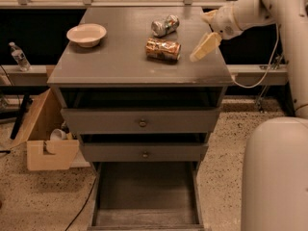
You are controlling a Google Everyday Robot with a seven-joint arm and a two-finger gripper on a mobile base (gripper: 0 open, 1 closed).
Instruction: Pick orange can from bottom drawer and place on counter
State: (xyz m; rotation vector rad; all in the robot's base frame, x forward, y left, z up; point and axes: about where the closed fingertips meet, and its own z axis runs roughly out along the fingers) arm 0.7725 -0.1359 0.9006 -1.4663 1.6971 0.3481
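The orange can (163, 49) lies on its side on the counter (115, 57), right of the middle. My gripper (201, 36) hovers over the counter's right edge, a little to the right of the can and apart from it. It is open and empty, with one pale finger (206, 46) pointing down toward the counter. The bottom drawer (144, 191) is pulled out below the cabinet, and its grey floor holds nothing that I can see.
A silver can (165, 25) lies just behind the orange can. A pale bowl (86, 34) stands at the counter's left. A cardboard box (45, 141) sits on the floor to the left, a water bottle (19, 57) on a ledge behind it. My robot body (276, 177) fills the lower right.
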